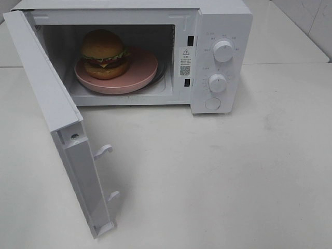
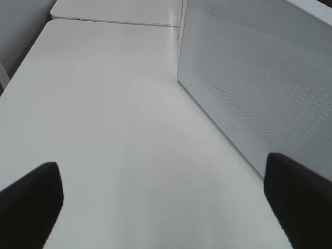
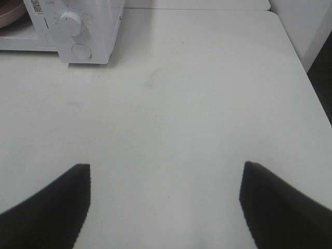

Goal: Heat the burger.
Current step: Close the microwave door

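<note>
The burger [image 1: 105, 53], with a golden-brown bun, green lettuce, dark patty and yellow cheese, sits on a round pink plate [image 1: 140, 72] inside the white microwave [image 1: 220, 21]. The microwave door [image 1: 57, 124] stands wide open to the left. Neither gripper shows in the high view. My left gripper [image 2: 161, 202] is open and empty over the bare table, beside the outer face of the open door [image 2: 259, 88]. My right gripper [image 3: 163, 207] is open and empty over the table, to the right of the microwave [image 3: 78, 31].
The microwave has two dials [image 1: 223, 51] and a round button [image 1: 212, 103] on its right panel. The white table [image 1: 218, 171] stretches in front. A second table [image 1: 290, 36] adjoins behind. A table edge [image 3: 306, 67] runs at the right in the right wrist view.
</note>
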Available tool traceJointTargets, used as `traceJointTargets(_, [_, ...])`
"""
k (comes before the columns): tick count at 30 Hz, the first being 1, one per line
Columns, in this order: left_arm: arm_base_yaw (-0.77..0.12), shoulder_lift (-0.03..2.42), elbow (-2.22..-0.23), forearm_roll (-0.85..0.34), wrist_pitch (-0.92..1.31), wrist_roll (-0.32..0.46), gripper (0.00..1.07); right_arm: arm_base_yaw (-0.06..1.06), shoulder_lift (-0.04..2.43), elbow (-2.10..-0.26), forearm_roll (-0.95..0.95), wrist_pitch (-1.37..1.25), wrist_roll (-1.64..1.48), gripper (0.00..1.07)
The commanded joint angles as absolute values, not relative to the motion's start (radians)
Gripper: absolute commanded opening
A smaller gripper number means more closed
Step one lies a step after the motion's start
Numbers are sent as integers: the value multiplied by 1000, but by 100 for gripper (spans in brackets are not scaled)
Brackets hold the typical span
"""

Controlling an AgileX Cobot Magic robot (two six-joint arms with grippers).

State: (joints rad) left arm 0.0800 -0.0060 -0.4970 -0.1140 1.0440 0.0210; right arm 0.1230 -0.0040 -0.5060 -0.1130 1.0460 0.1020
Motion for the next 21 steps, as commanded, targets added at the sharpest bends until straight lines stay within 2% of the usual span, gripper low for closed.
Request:
traceJointTargets(1, [77, -26, -496, -115, 1034, 20, 101, 116, -31, -506, -113, 1036, 100, 76])
traceJointTargets(21, [77, -26, -496, -115, 1034, 20, 101, 116, -30, -506, -113, 1036, 100, 76])
